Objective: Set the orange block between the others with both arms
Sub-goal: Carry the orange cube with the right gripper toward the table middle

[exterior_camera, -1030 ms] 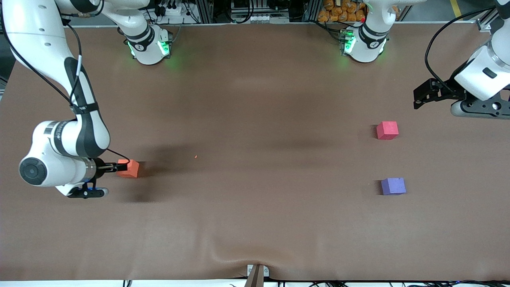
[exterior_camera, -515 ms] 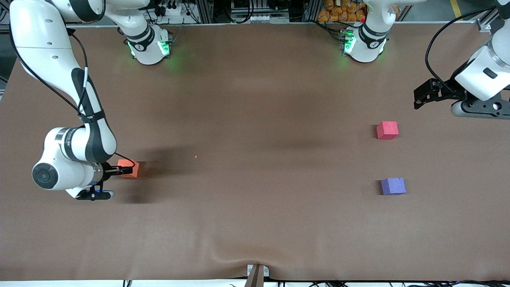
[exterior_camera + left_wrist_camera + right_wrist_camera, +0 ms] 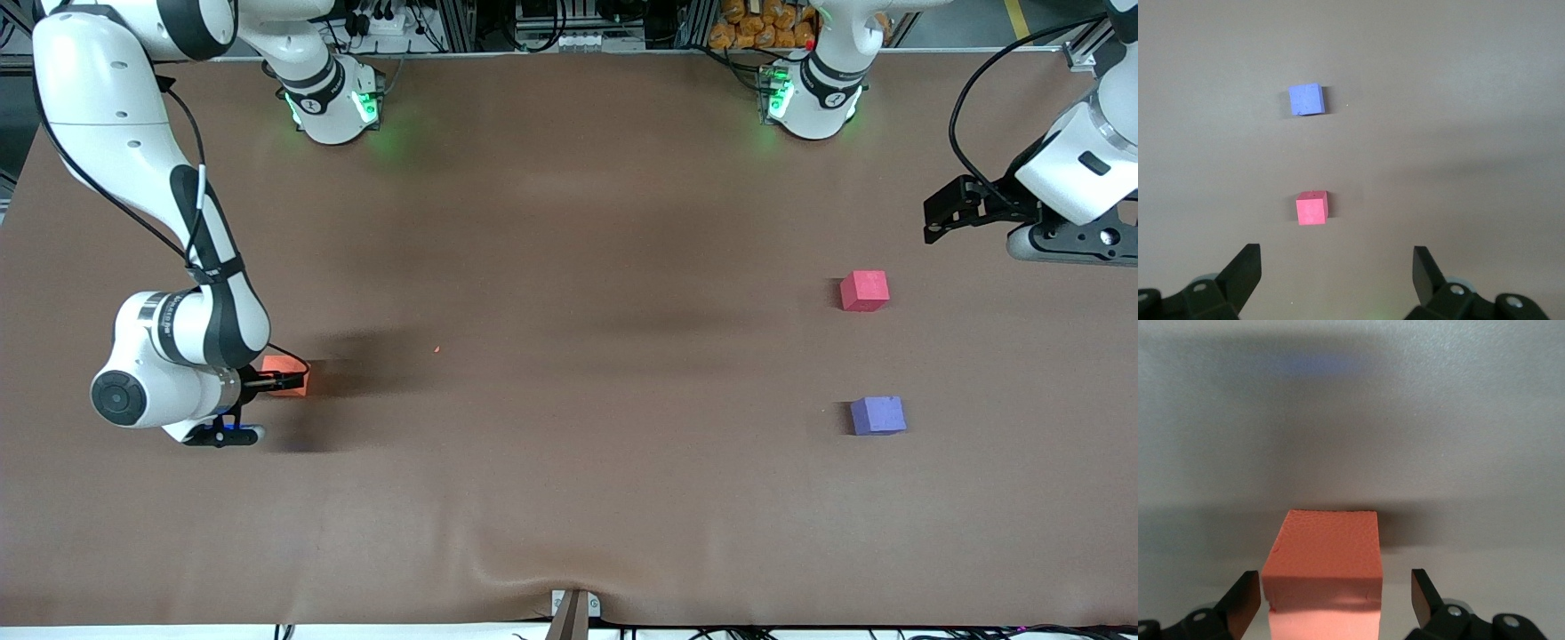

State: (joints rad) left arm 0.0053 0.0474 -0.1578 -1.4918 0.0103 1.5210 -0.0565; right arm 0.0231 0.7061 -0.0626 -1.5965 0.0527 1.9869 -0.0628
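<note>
Right now the right claw (image 3: 283, 381) is low at the orange block (image 3: 285, 374), which sits on the table (image 3: 569, 498) near the right arm's end. Over the last second the right arm has slid in toward the block, so more of the cube is now covered by the claw in the front view. The block itself hasn't shifted.

Right wrist view: orange block (image 3: 1323, 577) sits between the spread fingers (image 3: 1243, 603), with a gap on each side. No pinch yet, and I can't tell if either pad touches.

The left claw (image 3: 944, 216) is spread too, holding nothing, parked up in the air at the left arm's end of the table. It hasn't moved; that arm waits.

The others: pinkish-red cube (image 3: 864, 291) and purple-blue cube (image 3: 877, 415) sit toward the left arm's end, well apart from the orange one, purple-blue nearer the front camera. The gap between them is free and looks wide enough for one cube.

My read: approach is basically done and the grasp step comes next. The block is off-centre in the claw, closer to one finger, so closing may nudge it sideways first. Handover and placement are all still ahead.
</note>
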